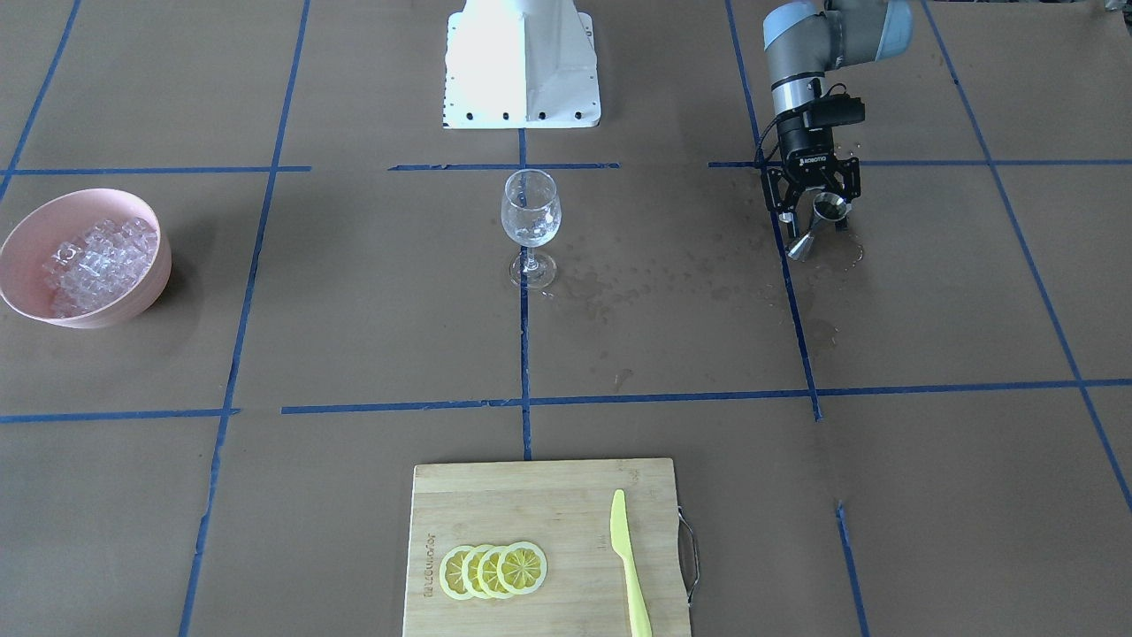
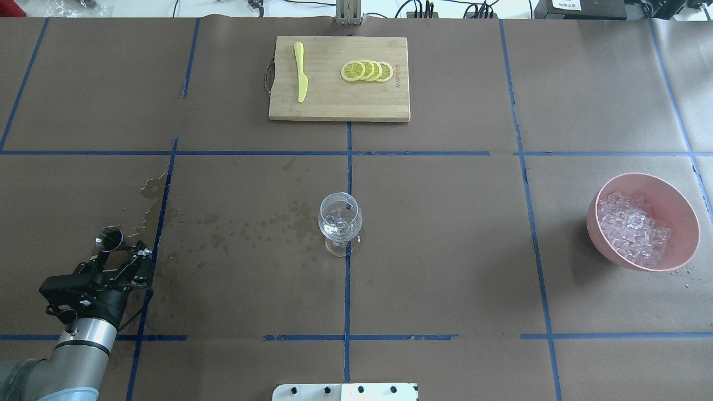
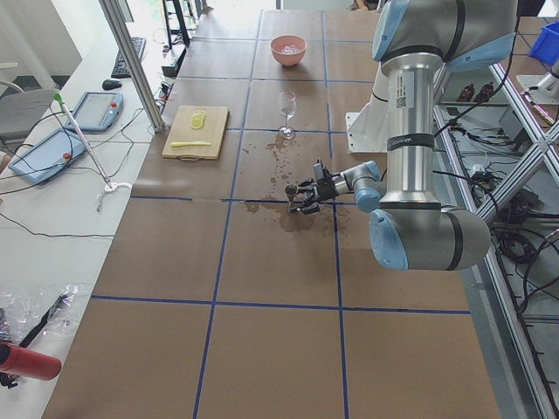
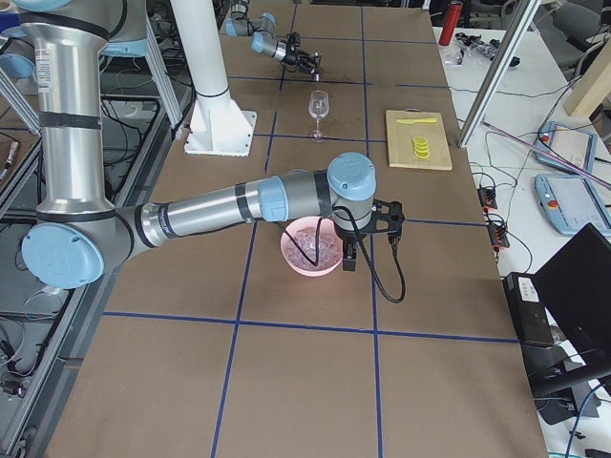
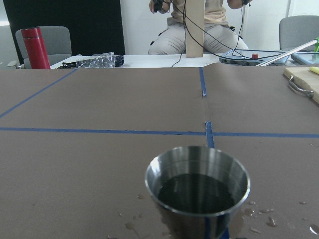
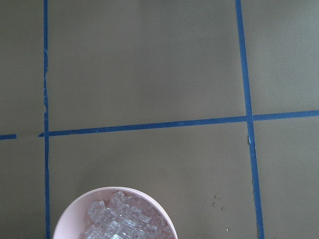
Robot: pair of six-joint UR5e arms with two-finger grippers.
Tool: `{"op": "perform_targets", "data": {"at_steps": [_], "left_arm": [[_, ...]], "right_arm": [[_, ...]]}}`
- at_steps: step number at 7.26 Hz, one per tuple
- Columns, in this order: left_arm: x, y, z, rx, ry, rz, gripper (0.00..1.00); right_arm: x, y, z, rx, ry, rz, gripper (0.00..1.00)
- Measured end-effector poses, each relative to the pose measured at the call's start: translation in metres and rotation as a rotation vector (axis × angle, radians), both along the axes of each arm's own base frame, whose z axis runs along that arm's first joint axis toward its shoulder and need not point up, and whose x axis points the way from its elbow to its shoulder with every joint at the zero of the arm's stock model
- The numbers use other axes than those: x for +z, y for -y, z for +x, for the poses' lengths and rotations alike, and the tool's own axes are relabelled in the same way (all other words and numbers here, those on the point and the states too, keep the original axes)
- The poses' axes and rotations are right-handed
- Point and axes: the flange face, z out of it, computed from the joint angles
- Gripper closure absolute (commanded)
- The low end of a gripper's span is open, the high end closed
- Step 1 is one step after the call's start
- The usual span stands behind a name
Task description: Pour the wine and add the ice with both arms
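– Steel cup [image 5: 197,191] right at the lens: who is taking it?
– Left gripper [image 1: 818,217], still closing around it, tilted; it seems to hold dark liquid. It sits well to the robot's left of the wine glass [image 1: 531,212].
– The ice [image 2: 635,231]?
– Heaped in a pink bowl [image 2: 685,217], well to the glass's other side.
– Right gripper [image 4: 349,261]?
– Over that bowl, seen only from the side; spread wide.
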Motion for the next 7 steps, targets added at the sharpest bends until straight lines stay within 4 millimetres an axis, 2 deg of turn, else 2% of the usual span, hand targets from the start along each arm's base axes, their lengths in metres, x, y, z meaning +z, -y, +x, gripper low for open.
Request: {"op": "perform_targets", "data": {"at_steps": [2, 3, 4, 5, 6, 7], "left_arm": [[-0.0027, 0.0002, 0.0047, -0.001, -0.008, 0.001, 0.47], [-0.0051, 0.0005, 0.0074, -0.002, -0.014, 0.001, 0.64], [-0.0061, 0.0012, 0.0082, -0.003, -0.017, 0.001, 0.73], [-0.0064, 0.0021, 0.008, -0.005, -0.019, 0.001, 0.76], [-0.0073, 0.0036, 0.0071, -0.009, -0.021, 0.001, 0.92], [-0.0089, 0.0051, 0.0056, -0.013, -0.025, 0.002, 1.0]], "right_arm": [[-0.0028, 0.0007, -0.0015, 0.007, 0.001, -0.007, 0.0], [-0.0032, 0.0008, -0.0017, 0.008, 0.001, -0.008, 0.0], [-0.0034, 0.0009, -0.0022, 0.007, 0.001, -0.008, 0.0], [-0.0035, 0.0009, -0.0023, 0.007, 0.001, -0.008, 0.0], [-0.0032, 0.001, -0.0023, 0.007, 0.001, -0.008, 0.0], [-0.0023, 0.0011, -0.0025, 0.006, 0.001, -0.01, 0.0]]}}
